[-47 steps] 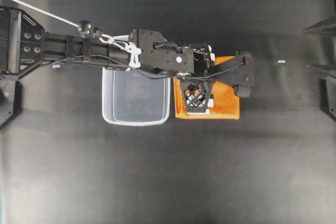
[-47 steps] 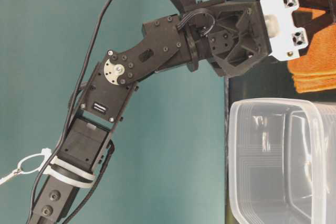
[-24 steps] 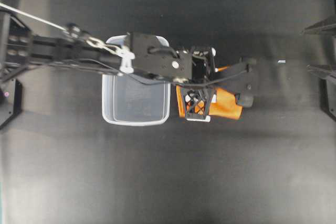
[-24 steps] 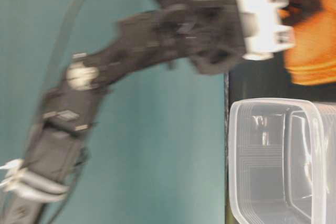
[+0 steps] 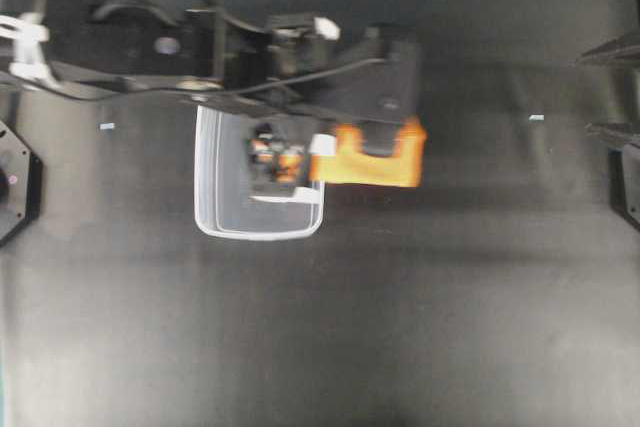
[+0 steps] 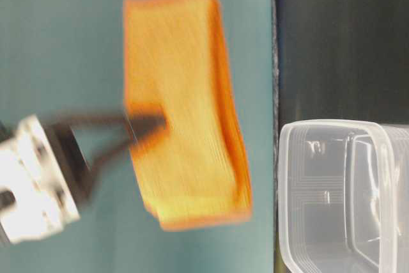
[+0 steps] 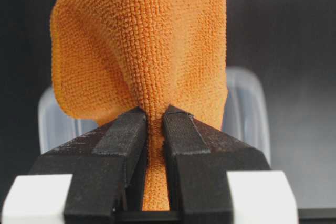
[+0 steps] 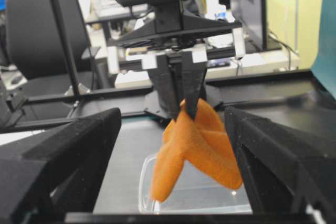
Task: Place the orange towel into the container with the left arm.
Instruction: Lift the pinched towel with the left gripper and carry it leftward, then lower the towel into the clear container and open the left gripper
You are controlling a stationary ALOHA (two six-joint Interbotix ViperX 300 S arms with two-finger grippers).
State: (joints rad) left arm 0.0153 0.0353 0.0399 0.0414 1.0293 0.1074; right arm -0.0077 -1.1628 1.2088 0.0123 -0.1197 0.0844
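Note:
My left gripper is shut on a fold of the orange towel, which shows between the black pads. The towel hangs in the air from the gripper, mostly beside the clear container. In the overhead view, blurred by motion, the towel lies just right of the container, partly under the raised left arm. From table level the towel is well clear of the table, beside the container. My right gripper stands wide open at the right edge, holding nothing.
The black table mat runs around the container. Two small white specks lie on it. Behind the table stand a teal wall and, farther back, an office chair.
The left gripper closed on the towel, lifted it off the table and carried it left toward the container. The right arm has not moved.

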